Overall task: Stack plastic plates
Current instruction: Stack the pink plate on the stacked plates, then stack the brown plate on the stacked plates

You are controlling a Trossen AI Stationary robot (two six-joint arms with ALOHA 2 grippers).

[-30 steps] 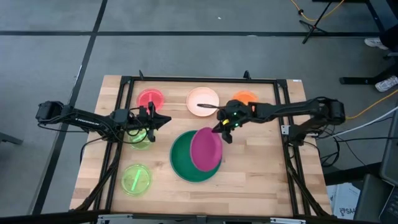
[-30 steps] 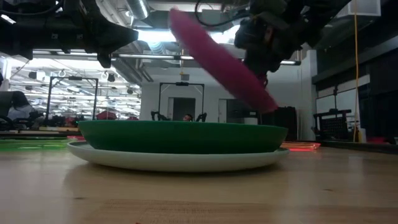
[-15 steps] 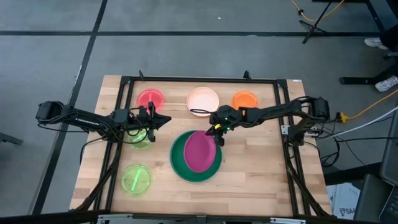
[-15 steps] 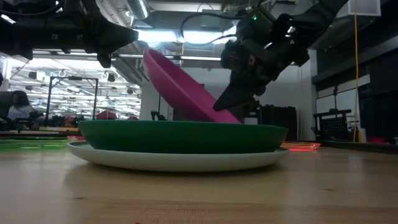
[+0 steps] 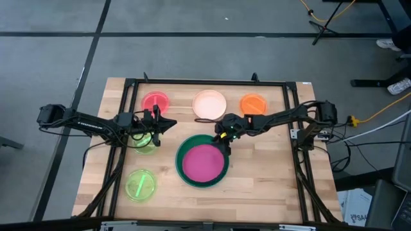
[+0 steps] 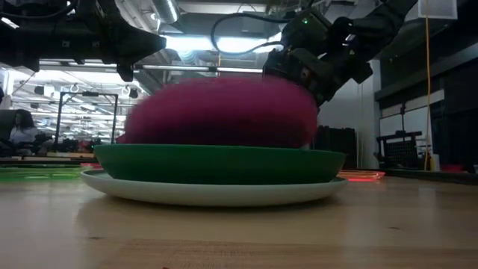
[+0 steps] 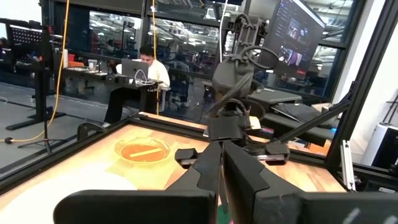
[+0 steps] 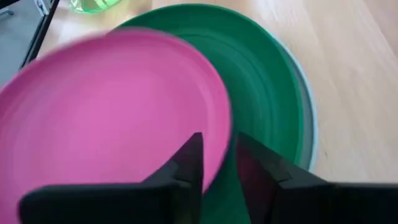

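From above: medium round magenta plastic plate (image 5: 205, 162) lying inside the large round dark green plastic plate (image 5: 184, 172), near the middle of the wooden bench (image 5: 270, 173). Right tool (image 5: 223, 140) at the far right rim of that pair, just beside the magenta edge. Left tool (image 5: 168, 123) waiting over the left half of the bench, above a small translucent neon green plate (image 5: 145, 144) mostly hidden under it. Second small neon green plastic plate (image 5: 140, 184) near the front left. Along the far edge, well apart: small translucent red plate (image 5: 155, 101), medium cream plate (image 5: 209, 104), small orange plate (image 5: 253, 104).

At bench height: a pale, light blue rim (image 6: 213, 194) under the green plate, so the stack stands three high; magenta plate blurred there, riding just above the green rim.

Right wrist view: fingers (image 8: 186, 163) parted only narrowly, the gap lying at the magenta plate's edge; whether touching it, cannot tell. Magenta plate glossy, shallow, set off-centre in the green one, with the blue rim showing at one side.

Left wrist view: left tool's fingers (image 7: 245, 177) close together, holding nothing; orange plate (image 7: 142, 149) and the right arm beyond; a person seated at a desk in the room behind.
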